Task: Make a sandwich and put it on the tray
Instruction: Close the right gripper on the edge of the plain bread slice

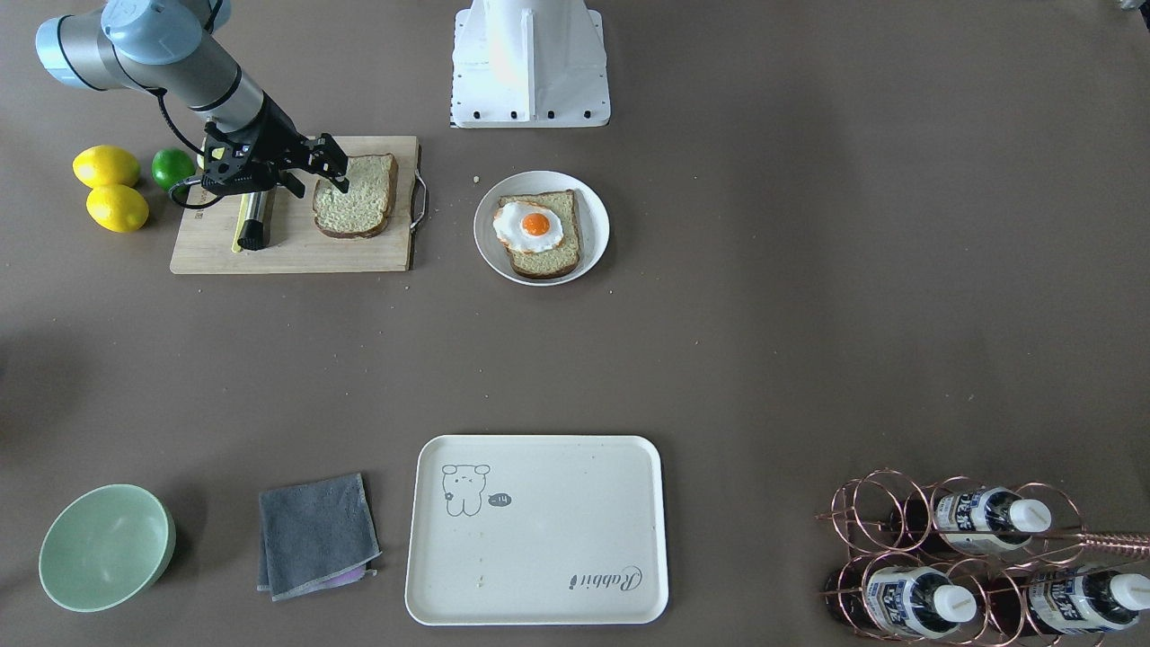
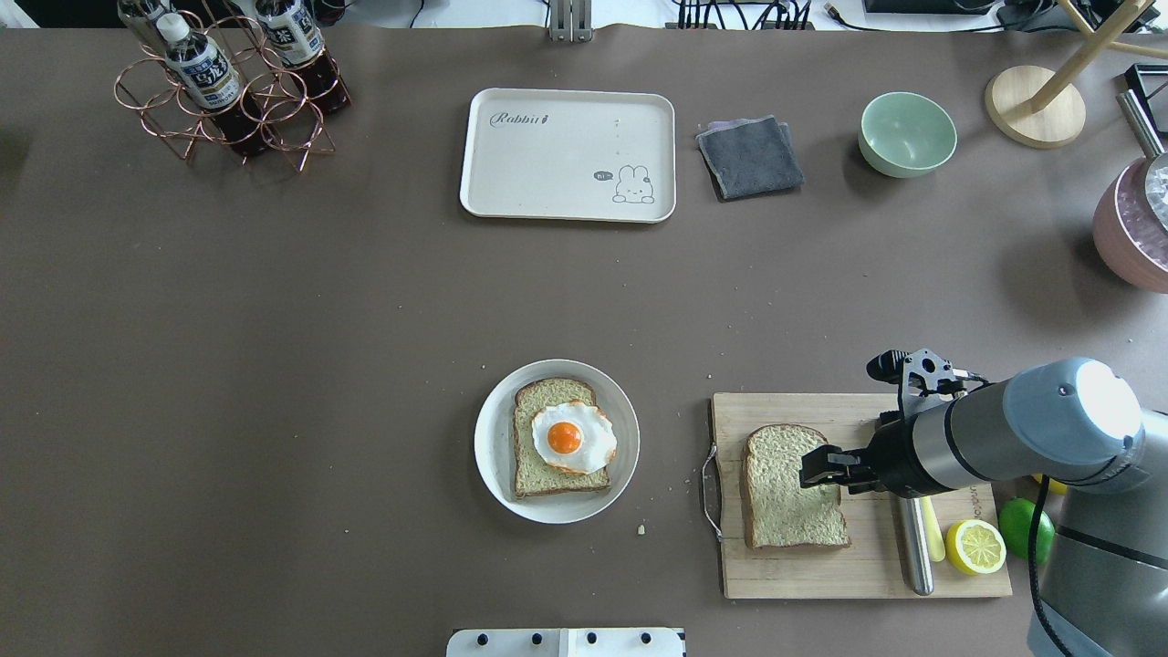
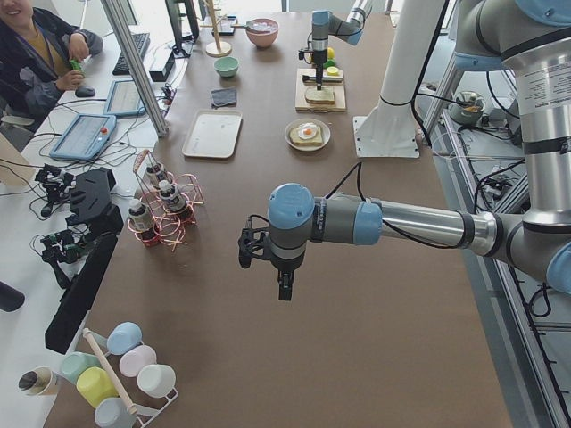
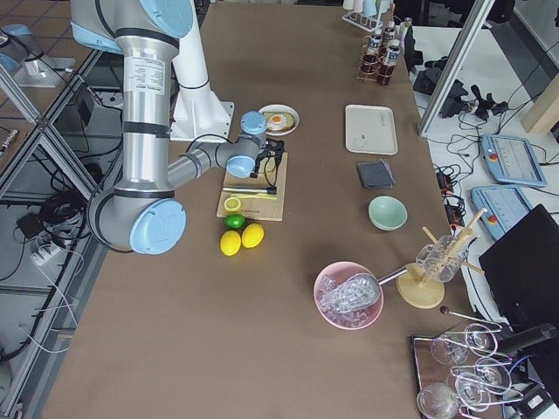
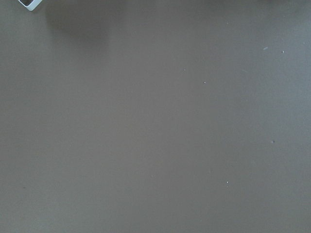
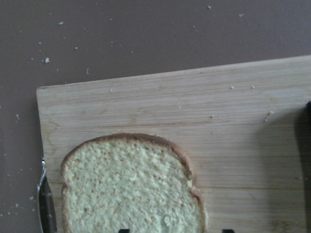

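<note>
A bread slice topped with a fried egg (image 1: 530, 226) lies on the round white plate (image 1: 490, 243) at the table's middle. A second bread slice (image 1: 355, 196) lies flat on the wooden cutting board (image 1: 296, 252). My right gripper (image 1: 334, 166) is open and empty, just over this slice's edge nearest the arm (image 2: 810, 467); in the right wrist view its fingertips (image 6: 124, 230) stand wide apart over the slice (image 6: 126, 189). The cream tray (image 1: 539, 557) is bare, at the far side from the robot. My left gripper (image 3: 284, 290) hangs over bare table; I cannot tell whether it is open.
A steel-handled knife (image 2: 915, 547) and a cut lemon (image 2: 975, 546) lie on the board, a lime (image 2: 1026, 529) by it. A grey cloth (image 2: 750, 157) and a green bowl (image 2: 907, 134) sit beside the tray. A copper bottle rack (image 2: 233, 87) stands at the far left.
</note>
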